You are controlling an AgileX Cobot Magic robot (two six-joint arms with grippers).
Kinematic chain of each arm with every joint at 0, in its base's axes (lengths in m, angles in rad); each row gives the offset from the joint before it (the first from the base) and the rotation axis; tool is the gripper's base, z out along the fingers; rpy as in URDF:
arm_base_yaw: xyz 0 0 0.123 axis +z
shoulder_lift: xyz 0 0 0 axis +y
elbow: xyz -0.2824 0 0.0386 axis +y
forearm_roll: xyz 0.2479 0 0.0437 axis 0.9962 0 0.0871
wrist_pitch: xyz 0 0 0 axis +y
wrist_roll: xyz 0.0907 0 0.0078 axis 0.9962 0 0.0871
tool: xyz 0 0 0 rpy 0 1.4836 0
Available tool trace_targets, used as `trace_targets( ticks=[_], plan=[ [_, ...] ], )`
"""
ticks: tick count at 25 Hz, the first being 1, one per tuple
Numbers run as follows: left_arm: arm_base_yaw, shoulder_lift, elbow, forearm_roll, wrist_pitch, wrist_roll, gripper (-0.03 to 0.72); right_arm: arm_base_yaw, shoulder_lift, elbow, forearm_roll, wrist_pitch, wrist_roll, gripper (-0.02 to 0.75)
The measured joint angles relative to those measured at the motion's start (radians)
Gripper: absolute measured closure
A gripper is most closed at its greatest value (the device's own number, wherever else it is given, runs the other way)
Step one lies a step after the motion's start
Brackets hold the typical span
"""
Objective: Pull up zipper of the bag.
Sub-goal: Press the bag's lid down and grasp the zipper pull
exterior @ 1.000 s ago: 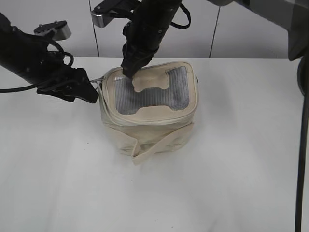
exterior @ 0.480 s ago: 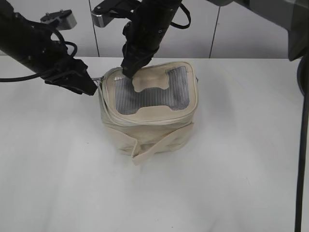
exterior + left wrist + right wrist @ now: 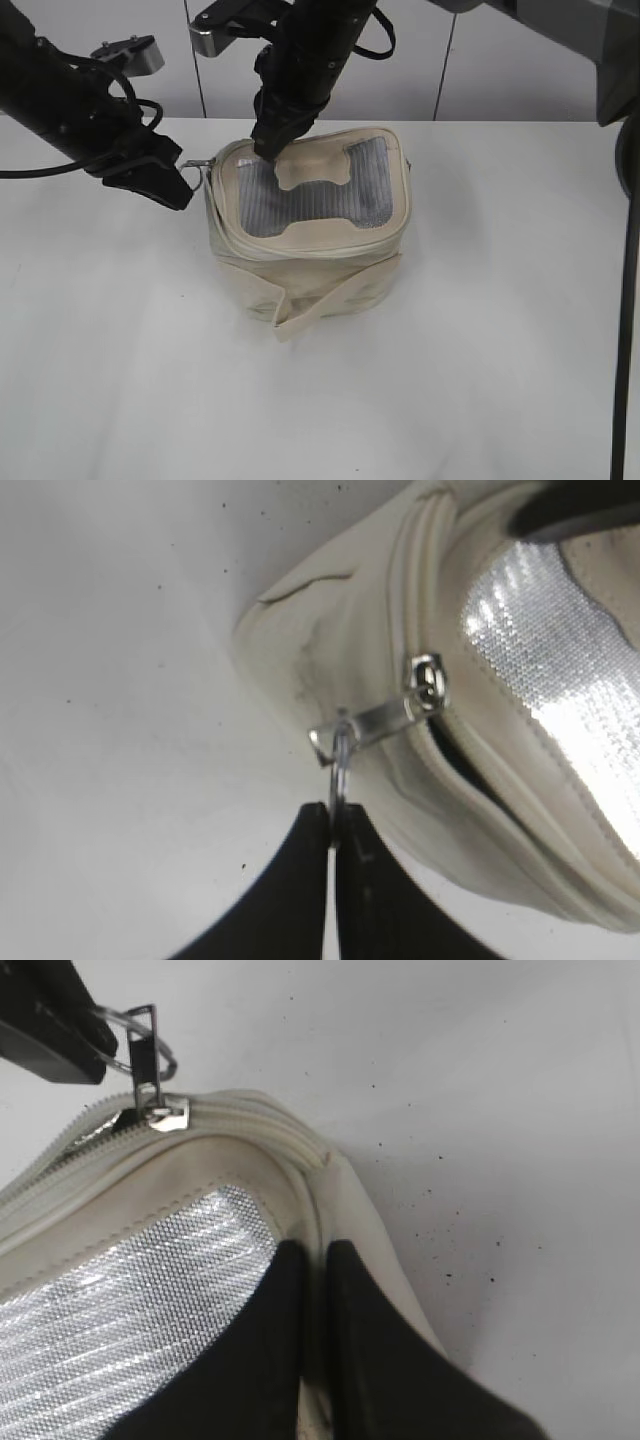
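zipper (image 3: 440, 742), the cream track running round the lid's edge of the small boxy cream fabric bag (image 3: 300, 270), sits at the bag's upper left corner where my left gripper (image 3: 333, 825) has its two black fingers pinched flat on the thin silver ring pull (image 3: 340, 763); the ring hangs from a flat metal tab that leads to the small silver slider (image 3: 426, 683) on the track. just below the slider the track gapes in a dark slit, while round the corner toward my right side it lies closed. my right gripper (image 3: 312, 1260) comes down from above onto the lid near its back left corner, its black fingers brought close together with only a narrow gap, pressing on the cream border beside the grey mesh lid panel (image 3: 305, 195); i cannot tell whether they pinch any fabric. the bag stands about mid-table on the plain white table (image 3: 480, 360), with its flat cream strap band (image 3: 330, 295) wrapped round the front of the body. the right arm crowds the space above the lid's back left, close to my left fingers. bare white surface lies open to the left, front and right of the bag, and a grey panelled wall (image 3: 480, 70) closes off the far edge.
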Motion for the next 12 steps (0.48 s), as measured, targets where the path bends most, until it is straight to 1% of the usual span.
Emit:
trace_targets(
  ticks=[12],
  plan=[
    [0.0,-0.001,0.0,-0.02,0.048,0.0,0.692,0.0,0.0,0.0,-0.001,0.0,0.0,0.696]
  ],
)
